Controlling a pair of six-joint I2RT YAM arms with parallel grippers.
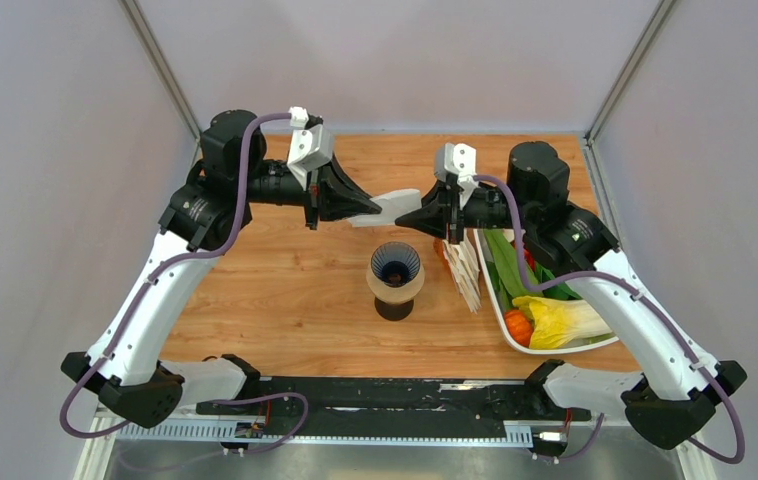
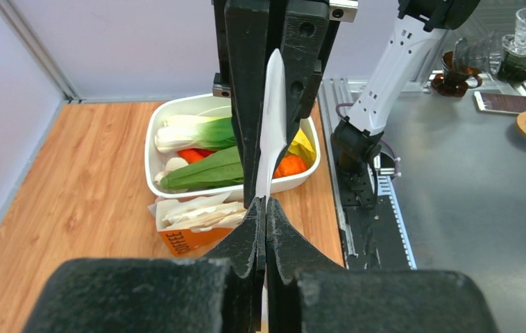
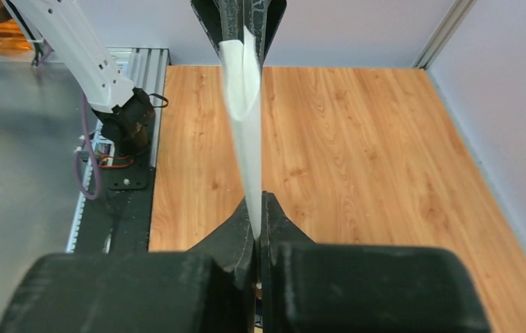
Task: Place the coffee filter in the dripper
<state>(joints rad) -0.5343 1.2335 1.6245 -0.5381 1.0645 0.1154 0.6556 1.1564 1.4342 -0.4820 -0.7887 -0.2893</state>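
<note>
The coffee filter point(image 1: 392, 207), a thin white paper, hangs stretched between my two grippers above the back of the table. My left gripper point(image 1: 375, 208) is shut on its left end. In the left wrist view the paper point(image 2: 272, 125) runs edge-on out of the pinched jaws of the left gripper point(image 2: 266, 201). My right gripper point(image 1: 402, 220) is shut on the other end. In the right wrist view the filter point(image 3: 245, 125) slips between the jaws of the right gripper point(image 3: 258, 198). The dark blue dripper point(image 1: 396, 268) stands just in front of and below the filter, with nothing inside.
The dripper rests on a tan ring point(image 1: 395, 291) over a dark base. An orange box of stacked filters point(image 1: 463, 272) stands to its right. Beside that sits a white tray point(image 1: 500, 318) of vegetables. Grey walls close in the back and sides.
</note>
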